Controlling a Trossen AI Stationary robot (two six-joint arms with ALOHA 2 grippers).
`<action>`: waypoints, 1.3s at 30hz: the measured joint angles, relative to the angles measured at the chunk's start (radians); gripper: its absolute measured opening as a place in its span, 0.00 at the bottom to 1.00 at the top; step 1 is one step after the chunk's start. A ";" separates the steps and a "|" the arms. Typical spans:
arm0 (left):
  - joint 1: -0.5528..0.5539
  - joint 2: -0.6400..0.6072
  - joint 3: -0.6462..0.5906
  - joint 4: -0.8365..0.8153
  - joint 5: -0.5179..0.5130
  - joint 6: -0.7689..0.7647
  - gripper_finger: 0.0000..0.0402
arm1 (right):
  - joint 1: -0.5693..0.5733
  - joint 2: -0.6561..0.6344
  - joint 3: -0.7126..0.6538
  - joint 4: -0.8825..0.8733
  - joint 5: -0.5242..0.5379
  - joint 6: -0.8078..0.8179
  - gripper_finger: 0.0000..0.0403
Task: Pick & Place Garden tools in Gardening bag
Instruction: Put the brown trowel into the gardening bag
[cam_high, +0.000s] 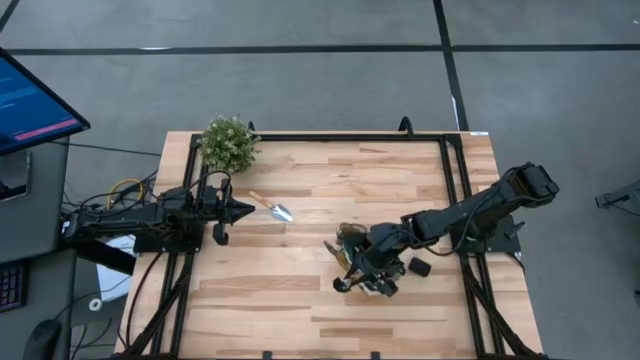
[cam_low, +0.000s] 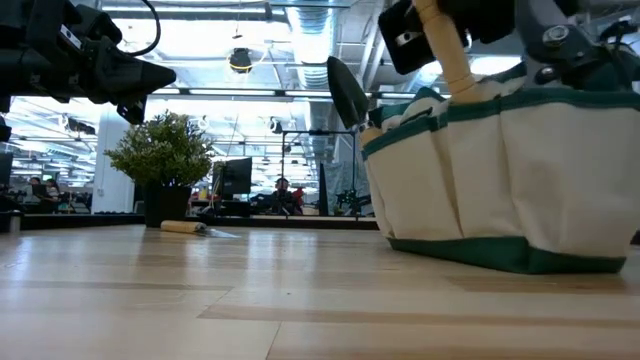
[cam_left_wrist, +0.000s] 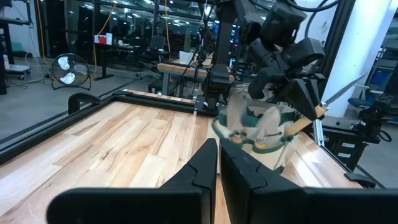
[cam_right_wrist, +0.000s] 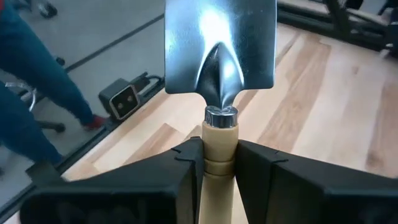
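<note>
So the beige canvas gardening bag (cam_low: 505, 185) with the green trim sat upright toward the right side of the wooden table (cam_high: 330, 300), and the right gripper (cam_right_wrist: 219, 152) was right over it, clamped on the pale wooden handle of a silver square-bladed spade (cam_right_wrist: 219, 46). Its fingers pinched the handle just below the metal collar, blade pointing away from the wrist. My guess is it held it that way so the handle end could go into the bag first, but that's just a read on the pose. In the low view another dark trowel blade (cam_low: 347, 90) poked up out of the bag's edge, so at least one tool looked to be in there already; couldn't see the rest of the inside.

A wood-handled trowel (cam_high: 271, 206) with a silver head lay flat on the table, well apart from the bag and near the bushy green potted plant (cam_high: 228, 143) at the far corner. The left gripper (cam_high: 222, 211) hung just beside that trowel, fingers pressed nearly together with nothing between them. A small black object (cam_high: 420, 267) sat by the bag; no idea what it was.
</note>
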 joint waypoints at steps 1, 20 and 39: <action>0.000 0.000 0.000 0.000 0.000 0.000 0.04 | -0.001 0.000 -0.013 0.031 0.000 0.010 0.14; 0.000 0.000 0.000 0.000 0.000 0.000 0.04 | -0.031 0.000 -0.168 0.328 -0.022 0.111 0.14; 0.000 0.000 0.000 0.000 0.000 0.000 0.04 | -0.060 0.000 -0.166 0.225 -0.026 0.146 0.19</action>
